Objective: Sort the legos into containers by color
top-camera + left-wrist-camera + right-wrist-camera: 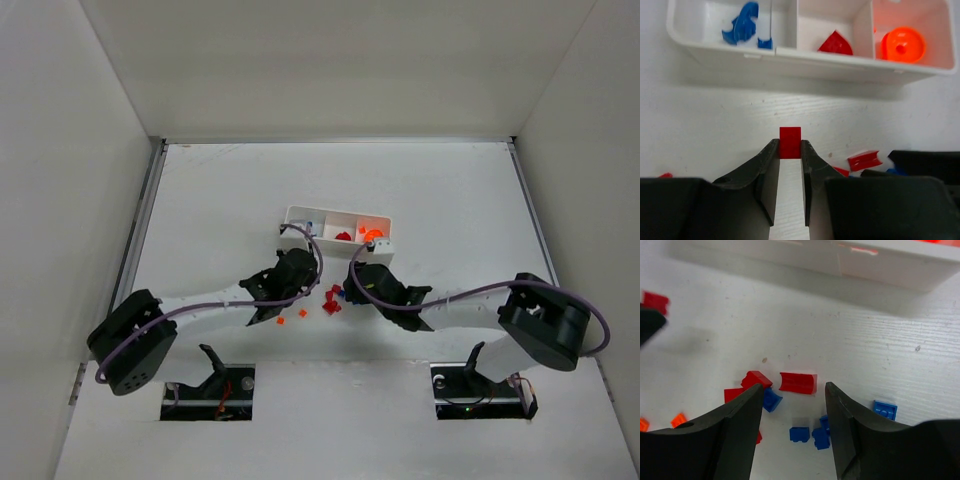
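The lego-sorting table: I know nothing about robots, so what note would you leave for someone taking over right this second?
Left gripper: shut on a small red brick, just short of the white tray.
Right gripper: open and low, with a curved red brick seen between its fingers.
Done: blue pieces are in the tray's left compartment, a red piece in the middle, a round orange piece on the right.
Left to do: drop the held brick in the middle compartment, then sort the loose red ones, blue bricks and orange bricks.
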`<move>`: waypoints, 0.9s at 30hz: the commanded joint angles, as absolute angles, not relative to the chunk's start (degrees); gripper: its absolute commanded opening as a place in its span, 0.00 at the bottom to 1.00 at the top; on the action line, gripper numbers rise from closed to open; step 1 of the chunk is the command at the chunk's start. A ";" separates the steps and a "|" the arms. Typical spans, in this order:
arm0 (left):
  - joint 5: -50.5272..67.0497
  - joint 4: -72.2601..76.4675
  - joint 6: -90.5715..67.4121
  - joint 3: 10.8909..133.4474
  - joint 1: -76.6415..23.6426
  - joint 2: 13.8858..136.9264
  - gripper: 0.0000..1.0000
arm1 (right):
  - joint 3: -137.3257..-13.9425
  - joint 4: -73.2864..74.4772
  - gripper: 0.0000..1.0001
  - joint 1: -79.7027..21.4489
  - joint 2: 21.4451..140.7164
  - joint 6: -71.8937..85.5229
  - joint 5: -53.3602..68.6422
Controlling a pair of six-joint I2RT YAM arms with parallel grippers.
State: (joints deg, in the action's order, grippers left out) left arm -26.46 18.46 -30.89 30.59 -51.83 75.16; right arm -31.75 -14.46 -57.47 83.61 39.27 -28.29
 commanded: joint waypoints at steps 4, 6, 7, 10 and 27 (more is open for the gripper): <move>-20.66 19.24 -29.18 39.80 -47.95 75.66 0.14 | -32.52 -15.82 0.58 -57.96 86.57 40.52 -29.44; -19.95 19.51 -29.01 42.96 -47.33 78.12 0.14 | -32.52 -16.08 0.55 -57.96 87.01 40.61 -29.53; -19.69 19.69 -28.66 44.63 -46.81 79.70 0.14 | -32.52 -16.17 0.53 -57.96 87.36 40.87 -29.44; -18.90 19.95 -27.60 49.73 -45.92 84.97 0.15 | -32.61 -16.26 0.47 -57.96 88.06 41.48 -29.35; -19.51 20.30 -27.86 62.76 -43.99 104.33 0.35 | -31.73 -16.79 0.31 -56.91 87.81 41.48 -29.00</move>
